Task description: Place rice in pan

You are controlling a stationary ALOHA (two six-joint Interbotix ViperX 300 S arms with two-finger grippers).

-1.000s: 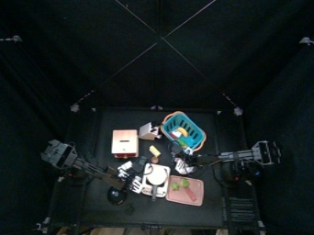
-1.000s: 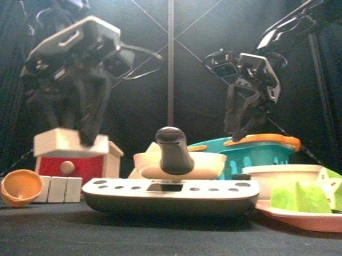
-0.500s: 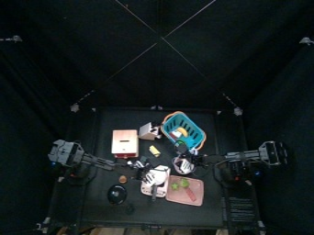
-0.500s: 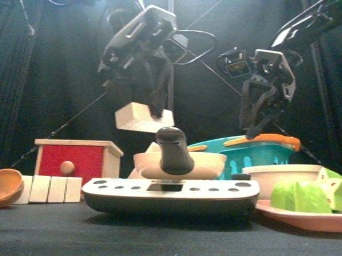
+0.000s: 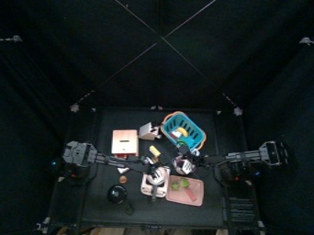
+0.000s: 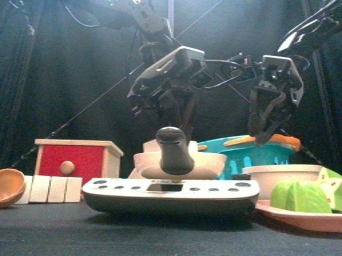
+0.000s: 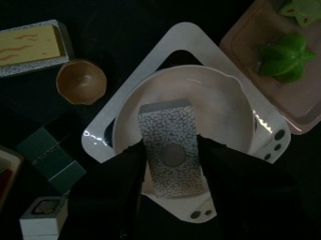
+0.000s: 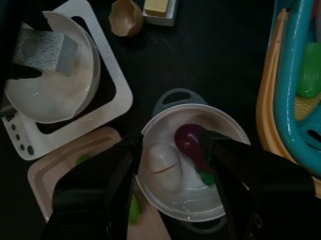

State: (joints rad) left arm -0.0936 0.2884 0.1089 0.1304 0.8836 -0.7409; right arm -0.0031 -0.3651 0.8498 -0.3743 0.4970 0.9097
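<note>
**Rice packet over white pan**

I log the left gripper (image 7: 174, 187) clenched on the speckled rice packet (image 7: 172, 148), held above the white pan (image 7: 238, 98) on the scale (image 6: 171, 194). My right gripper (image 8: 175, 159) hangs with jaws spread over a white handled bowl (image 8: 238, 192), just beside the teal basket (image 8: 306, 84).

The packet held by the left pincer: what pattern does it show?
Grey speckled packet, seen best in the left wrist view.

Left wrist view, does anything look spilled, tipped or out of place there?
Nothing stands out. The left gripper holds the speckled grey rice packet over the white round pan; no spill shows.
</note>
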